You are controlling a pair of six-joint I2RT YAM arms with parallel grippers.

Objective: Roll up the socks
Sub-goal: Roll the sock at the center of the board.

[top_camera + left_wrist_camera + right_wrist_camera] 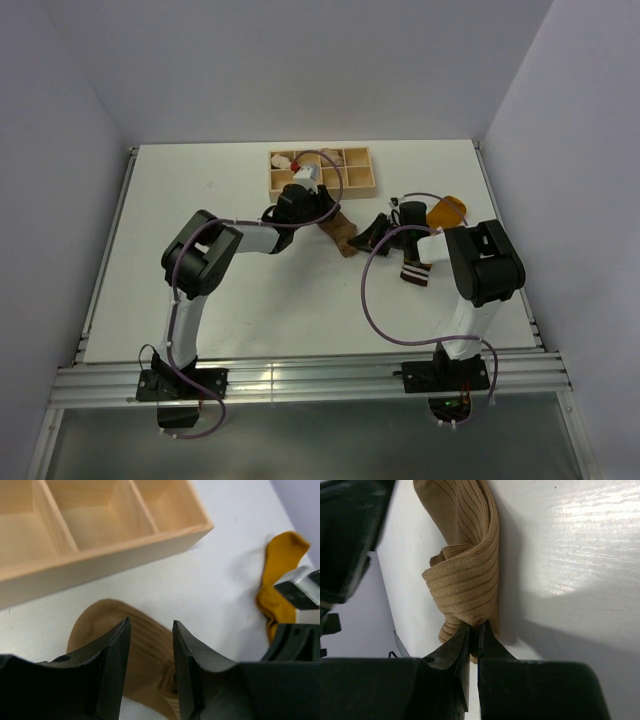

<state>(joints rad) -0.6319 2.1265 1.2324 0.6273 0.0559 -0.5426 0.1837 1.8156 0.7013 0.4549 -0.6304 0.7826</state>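
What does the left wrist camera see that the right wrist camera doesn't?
Only the left wrist camera shows the wooden tray with its empty compartments, and the mustard sock lying off to the side.

Only the right wrist camera shows the right gripper up close, its tips shut on the bunched, folded-over end of the tan sock.

Both show the tan sock and the white table.

Left arm [200, 262], right arm [482, 265]: black joints, white links; purple cables [368, 300]; black fingers [107, 675], edges seemingly rough.
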